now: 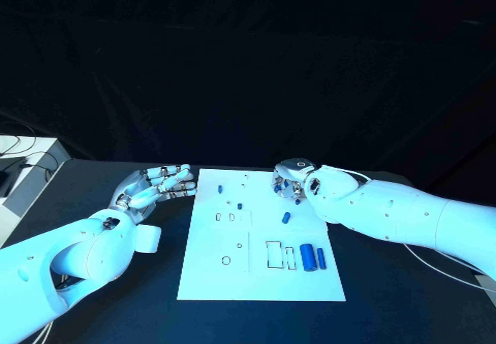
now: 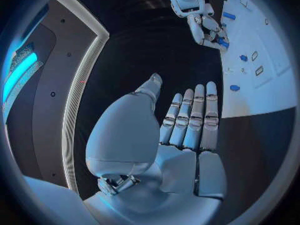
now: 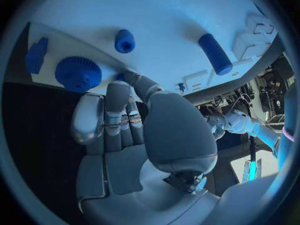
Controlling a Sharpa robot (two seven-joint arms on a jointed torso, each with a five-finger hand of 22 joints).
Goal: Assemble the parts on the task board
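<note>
The right hand (image 1: 292, 183) hangs over the far right edge of the task board (image 1: 259, 279), its fingers (image 3: 115, 112) curled down toward the white surface. Whether they pinch a small blue piece at their tips or merely touch the board cannot be told — something blue shows just at the fingertips in the right wrist view, half hidden. Right beside those fingers sit a blue toothed gear (image 3: 78, 74), a short blue cylinder with a hole (image 3: 124, 40) and a blue block at the board's edge (image 3: 36, 55); a longer blue peg (image 3: 215, 53) lies a little further off.

The risk, as a judgement: the parts here stand close together, so curled fingers reaching for one could nudge the gear or roll the cylinder off the far edge onto the black table (image 1: 124, 308). The palm also hides the fingertips from the head camera, so a poor pinch could go unnoticed.

The left hand (image 1: 157, 185) rests at the board's left edge, fingers straight and together, holding nothing, and does not block the work.

Further out on the board lie two upright blue pegs (image 1: 313, 257) near empty rectangular slots (image 1: 275, 254), another small blue part (image 1: 285, 216) mid-board, and one (image 1: 219, 189) toward the far left.
</note>
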